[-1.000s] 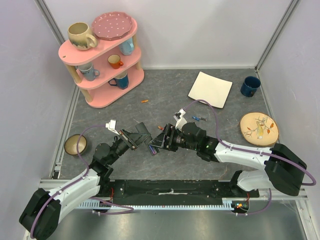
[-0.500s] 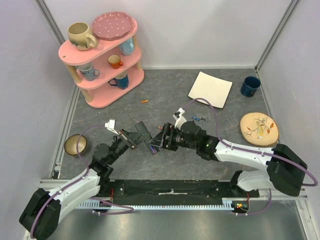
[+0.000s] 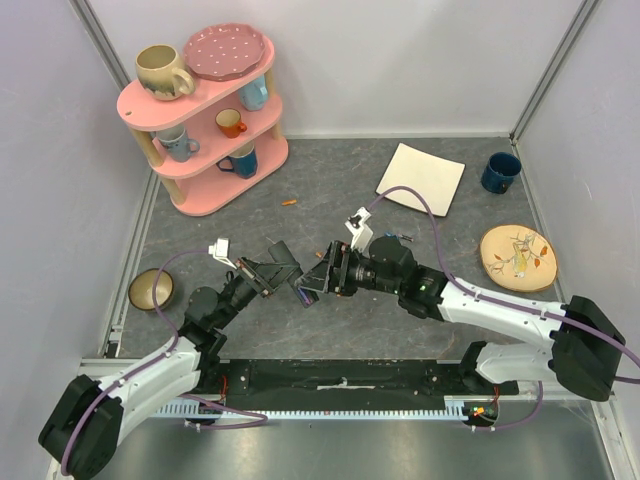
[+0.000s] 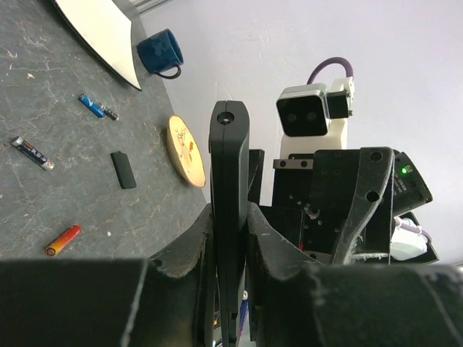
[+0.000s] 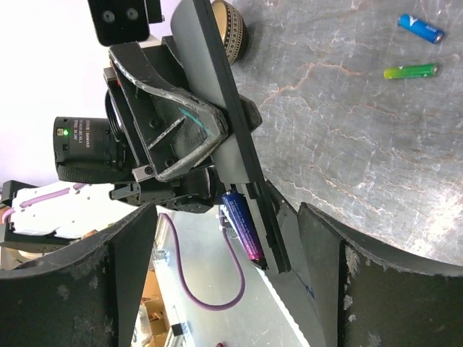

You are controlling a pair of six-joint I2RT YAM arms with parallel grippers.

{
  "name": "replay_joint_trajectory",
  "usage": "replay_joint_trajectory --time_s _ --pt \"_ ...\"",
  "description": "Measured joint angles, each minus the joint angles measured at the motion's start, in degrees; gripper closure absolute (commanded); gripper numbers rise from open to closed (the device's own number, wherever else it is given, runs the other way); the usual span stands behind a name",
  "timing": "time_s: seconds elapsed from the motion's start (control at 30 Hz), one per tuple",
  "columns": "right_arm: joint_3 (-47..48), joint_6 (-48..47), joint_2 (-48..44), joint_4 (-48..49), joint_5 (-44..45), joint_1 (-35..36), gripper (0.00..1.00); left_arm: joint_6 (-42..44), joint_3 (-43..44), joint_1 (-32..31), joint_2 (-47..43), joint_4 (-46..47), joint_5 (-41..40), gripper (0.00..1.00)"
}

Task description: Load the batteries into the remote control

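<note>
My left tool [image 4: 230, 220] pinches the remote control [image 4: 229, 159] edge-on above the counter [image 4: 65, 181]. My right tool [image 5: 228, 264] is spread around its end, where a purple battery [image 5: 241, 228] sits in the recess.

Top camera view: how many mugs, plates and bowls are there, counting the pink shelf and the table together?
Mugs: 6 (beige mug, pale blue mug, orange mug, grey-blue mug, dark blue mug, navy mug)
Plates: 3 (pink dotted round plate, white square plate, tan painted round plate)
Bowls: 1 (brown striped bowl)
Total: 10
</note>
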Motion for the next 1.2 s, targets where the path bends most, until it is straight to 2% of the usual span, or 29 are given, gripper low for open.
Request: replay_joint_trajectory --time_s 0.5,1.2 --pt "0.28 -10.29 -0.81 -4.5 -3.87 -2.78 0.2 -0.61 0.0 0.0 1.81 4.24 3.15 0.98" --pt "0.28 -11.34 0.85 -1.11 -7.37 -2.78 0.31 -0.83 0.0 0.0 3.21 6.67 4.57 0.98"
